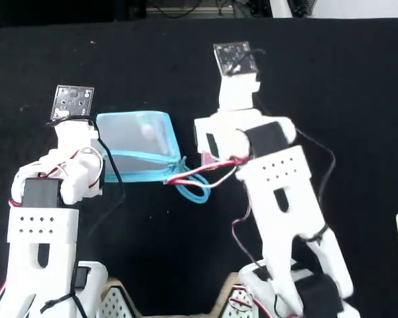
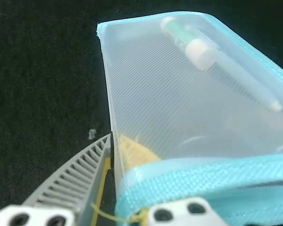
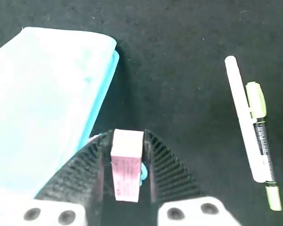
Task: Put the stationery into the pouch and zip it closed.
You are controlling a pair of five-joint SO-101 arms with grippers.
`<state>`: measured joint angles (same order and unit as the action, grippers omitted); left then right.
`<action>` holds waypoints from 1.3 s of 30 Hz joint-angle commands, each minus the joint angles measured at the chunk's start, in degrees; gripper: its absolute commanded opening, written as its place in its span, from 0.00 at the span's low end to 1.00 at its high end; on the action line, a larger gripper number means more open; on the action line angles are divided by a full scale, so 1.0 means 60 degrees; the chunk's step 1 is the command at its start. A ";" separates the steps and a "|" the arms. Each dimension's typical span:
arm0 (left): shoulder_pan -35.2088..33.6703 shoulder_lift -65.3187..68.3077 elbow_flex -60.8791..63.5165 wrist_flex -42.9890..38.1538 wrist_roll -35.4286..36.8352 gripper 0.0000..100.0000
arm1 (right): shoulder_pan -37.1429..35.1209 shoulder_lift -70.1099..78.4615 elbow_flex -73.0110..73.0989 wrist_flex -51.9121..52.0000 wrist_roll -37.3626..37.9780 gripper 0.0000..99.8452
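Our right end effector (image 3: 127, 137) pinches a pink eraser (image 3: 126, 172), and our left end effector (image 2: 125, 188) pinches the pouch (image 2: 179, 103). If its mouth sags, the eraser may fall outside.

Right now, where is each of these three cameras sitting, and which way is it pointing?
High view: fixed above the table, looking down on both white arms and the pouch.
Left wrist view: on the left arm's wrist, looking along the left pincer at the pouch, stationery inside.
Right wrist view: on the right arm's wrist, looking down past the right pincer, shut on a pink eraser, at the table and two pens.
Shared: all three show the pouch.
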<state>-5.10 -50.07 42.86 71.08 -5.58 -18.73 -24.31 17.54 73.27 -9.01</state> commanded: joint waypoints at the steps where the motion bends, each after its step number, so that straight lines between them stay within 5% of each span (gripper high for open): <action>1: -0.0168 0.0059 0.0110 -0.0015 0.0000 0.03 | -0.0161 -0.1194 0.1018 -0.1289 -0.0147 0.01; 14: -0.0168 0.0059 0.0168 -0.0015 0.0015 0.03 | -0.1626 -0.5150 0.5179 -0.4029 -0.0073 0.01; 39: -0.0154 0.0073 0.0168 -0.0015 0.0029 0.03 | -0.1670 -1.0938 0.9018 -0.6212 -0.0073 0.01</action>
<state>-5.10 -50.07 42.86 71.08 -5.58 -27.96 -84.26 68.62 41.80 -9.45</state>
